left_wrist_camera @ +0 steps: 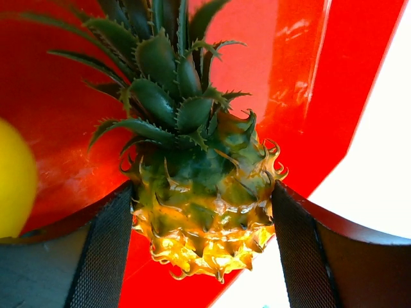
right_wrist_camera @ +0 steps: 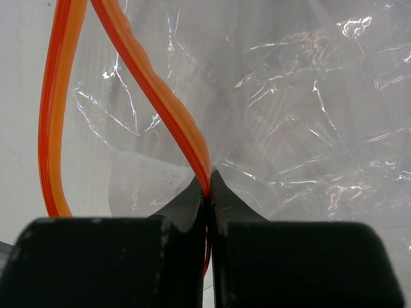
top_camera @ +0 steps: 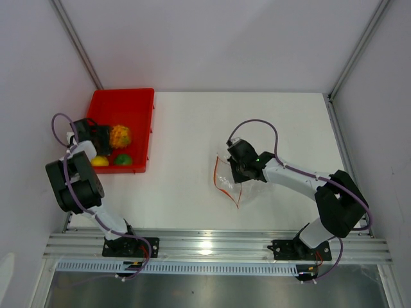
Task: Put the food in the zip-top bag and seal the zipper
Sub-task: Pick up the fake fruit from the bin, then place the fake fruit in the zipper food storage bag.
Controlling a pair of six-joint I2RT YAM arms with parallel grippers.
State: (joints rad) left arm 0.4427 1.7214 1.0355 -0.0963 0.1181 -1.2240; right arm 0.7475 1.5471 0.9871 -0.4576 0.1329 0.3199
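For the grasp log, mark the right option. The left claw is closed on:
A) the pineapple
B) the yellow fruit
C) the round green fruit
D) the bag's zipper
A: the left wrist view shows the pineapple pressed between both pads of the left claw, while the zipper is pinched by the right claw.

Faint grey print (right_wrist_camera: 131, 192) on clear zip-top bag (right_wrist_camera: 282, 115), beside orange zipper (right_wrist_camera: 160, 102); too small and blurred to read. No other text legible.
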